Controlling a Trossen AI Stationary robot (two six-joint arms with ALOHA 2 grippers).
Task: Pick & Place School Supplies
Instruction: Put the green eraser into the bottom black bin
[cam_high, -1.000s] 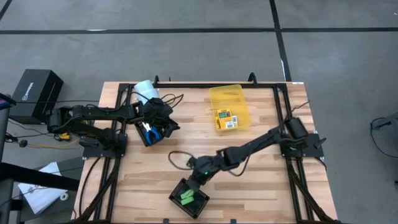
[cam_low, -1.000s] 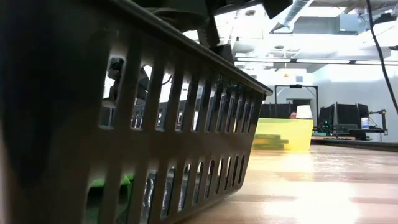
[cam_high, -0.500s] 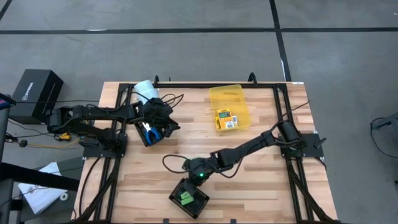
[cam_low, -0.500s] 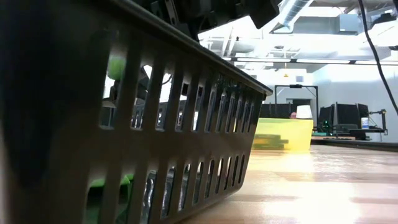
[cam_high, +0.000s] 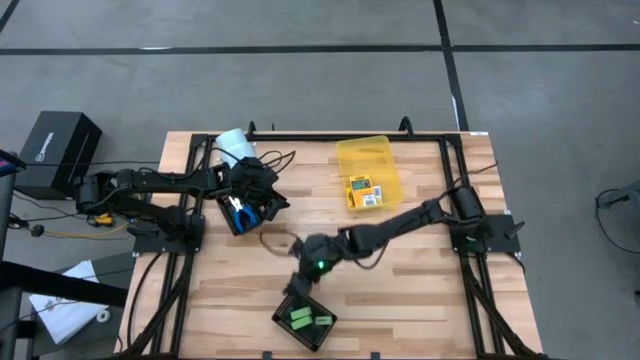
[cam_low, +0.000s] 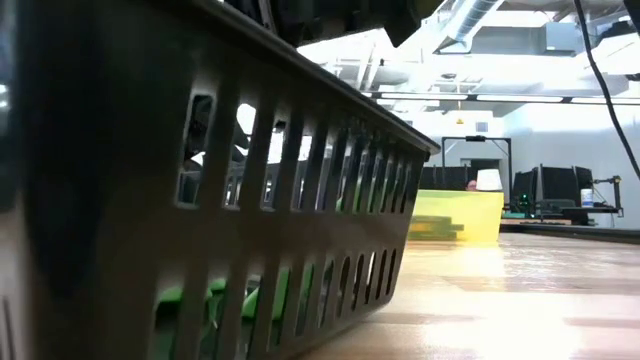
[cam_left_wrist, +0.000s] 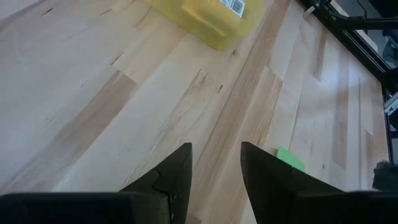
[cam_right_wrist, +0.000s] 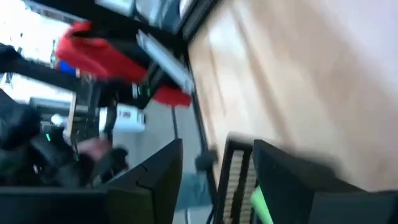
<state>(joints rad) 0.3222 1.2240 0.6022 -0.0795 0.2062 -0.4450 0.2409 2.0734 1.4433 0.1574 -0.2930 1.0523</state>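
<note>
A black slotted basket (cam_high: 306, 320) stands by the near edge with three light-green pieces (cam_high: 310, 319) lying in it; the low view shows them through its slots (cam_low: 270, 295). My right gripper (cam_high: 297, 290) hovers open just above the basket's far rim, with nothing between its fingers (cam_right_wrist: 217, 144). A yellow-orange pack (cam_high: 362, 190) lies in the yellow bin (cam_high: 380, 150). Blue-handled scissors (cam_high: 237, 208) lie in a black tray (cam_high: 228, 218) at the left. My left gripper (cam_high: 262, 195) waits open over that tray, with bare wood between its fingers (cam_left_wrist: 216, 146).
A pale white-blue cylinder (cam_high: 235, 145) stands at the far left corner. A small green bit (cam_left_wrist: 289, 158) shows on the wood beside my left gripper's finger. Black frame rails (cam_high: 340, 135) run along the far and side edges. Bare wood lies between basket and bin.
My right gripper has opened above the basket and let go of a green piece, which has fallen in beside the two lying there. The gripper has then drawn a little toward the far edge, rolling slightly.
</note>
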